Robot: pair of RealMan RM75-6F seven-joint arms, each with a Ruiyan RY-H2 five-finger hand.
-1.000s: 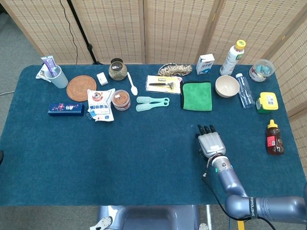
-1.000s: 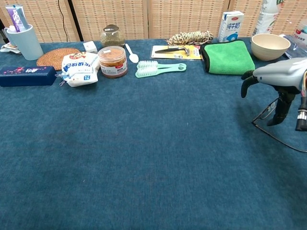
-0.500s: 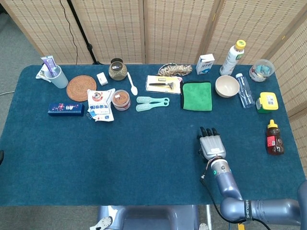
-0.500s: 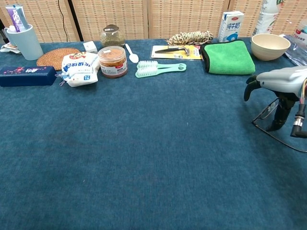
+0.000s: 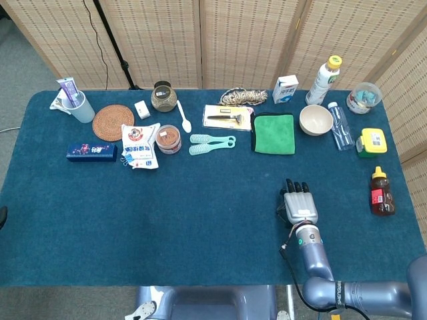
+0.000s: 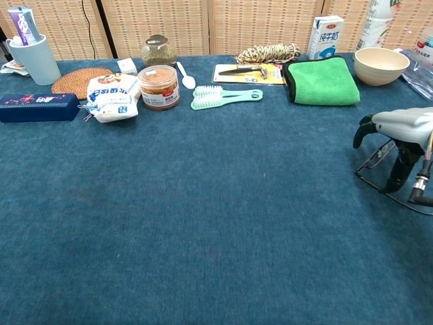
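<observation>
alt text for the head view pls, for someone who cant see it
The robot's right hand hovers palm down, holding nothing, over a pair of glasses on a blue-covered table, its fingers pointing toward a folded green cloth. Along the far edge lie a cream bowl, a mint brush and a round woven coaster; a honey bottle stands at the right side.

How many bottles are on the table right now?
3, all at the right end: a white drink bottle standing at the back, a clear bottle lying beside the bowl, a brown squeeze bottle nearer the front.
</observation>
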